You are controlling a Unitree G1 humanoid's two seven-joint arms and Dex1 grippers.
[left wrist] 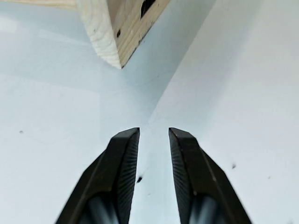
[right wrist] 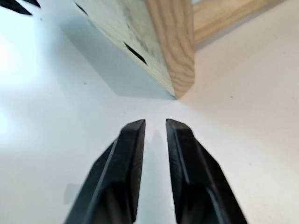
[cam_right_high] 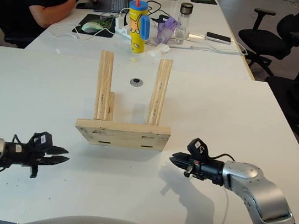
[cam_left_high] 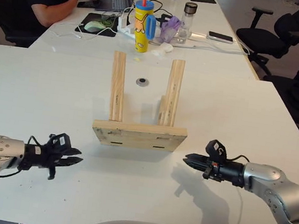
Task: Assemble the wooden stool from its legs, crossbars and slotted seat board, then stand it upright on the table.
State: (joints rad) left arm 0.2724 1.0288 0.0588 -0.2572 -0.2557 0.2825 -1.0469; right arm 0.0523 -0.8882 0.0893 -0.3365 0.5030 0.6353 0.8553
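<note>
Two long pale wooden legs [cam_left_high: 118,85] run away from the robot along the white table [cam_left_high: 30,89]. They are joined to a pale slotted seat board [cam_left_high: 139,135] that stands on its edge, top face toward the robot. So the stool lies on its side near table centre, seemingly assembled but not yet upright; crossbars too hidden to confirm. Left gripper [cam_left_high: 76,156] sits low over the table, off the board's left corner and apart from it; fingers [left wrist: 124,154] a narrow gap apart, nothing between them. Right gripper [cam_left_high: 186,159] is near the board's right end, pointing inward, fingers [right wrist: 133,144] likewise slightly apart and empty. Judgement: the pair flank the board so each can take one end and tip the stool onto its legs. Small dark round disc [cam_left_high: 141,81] lies on the table between the legs.
</note>
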